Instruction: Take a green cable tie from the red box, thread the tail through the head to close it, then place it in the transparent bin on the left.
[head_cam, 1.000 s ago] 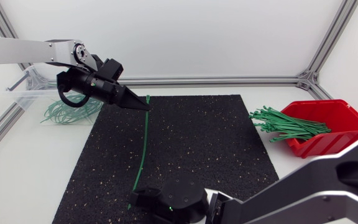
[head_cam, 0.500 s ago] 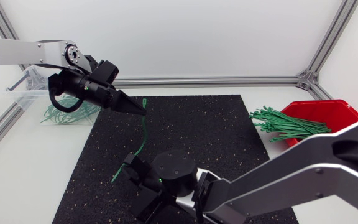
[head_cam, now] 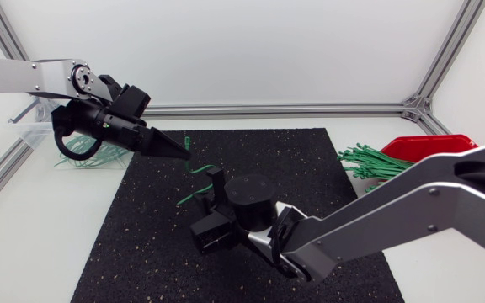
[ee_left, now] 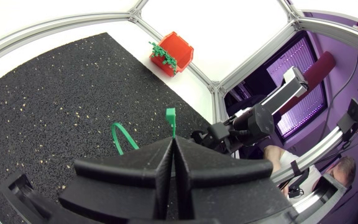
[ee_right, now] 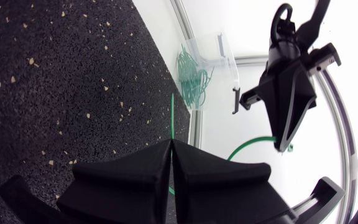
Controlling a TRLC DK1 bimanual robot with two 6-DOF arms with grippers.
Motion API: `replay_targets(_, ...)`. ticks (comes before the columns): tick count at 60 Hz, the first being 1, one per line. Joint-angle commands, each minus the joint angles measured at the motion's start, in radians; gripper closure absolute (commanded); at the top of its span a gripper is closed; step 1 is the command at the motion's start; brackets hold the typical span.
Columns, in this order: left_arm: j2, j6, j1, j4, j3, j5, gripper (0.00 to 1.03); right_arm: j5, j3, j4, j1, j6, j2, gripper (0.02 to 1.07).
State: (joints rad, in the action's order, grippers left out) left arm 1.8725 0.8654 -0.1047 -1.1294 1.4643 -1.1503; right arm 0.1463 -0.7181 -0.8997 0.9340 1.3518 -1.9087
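Black speckled mat [head_cam: 141,252] is covering the middle of the white table [head_cam: 40,244]. My left gripper [head_cam: 182,155] is hanging over the mat's far left part, its jaws pressed together on the head end of 1 green cable tie [ee_left: 170,116]. My right gripper [head_cam: 212,192] is reaching past the middle of the mat, and its jaws are closed on the tail of the same tie. The tie is arching in the air between my 2 grippers. At the table's right the red box [head_cam: 432,145] is holding a bundle of green ties [head_cam: 386,166]. The transparent bin [head_cam: 34,130] is standing at the far left, with looped ties [head_cam: 78,153] lying inside.
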Motion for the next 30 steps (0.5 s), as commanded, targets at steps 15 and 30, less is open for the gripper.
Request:
replay_targets(15, -0.056, 0.026, 0.005, 0.003, -0.050, 0.001, 1.00, 0.041, -0.004, 0.148, -0.052, -0.378, 0.085, 1.02)
replay_targets(30, -0.073, 0.024, 0.000, 0.005, -0.071, 0.001, 1.00, 0.026, -0.035, 0.372, -0.067, -0.600, 0.154, 1.02)
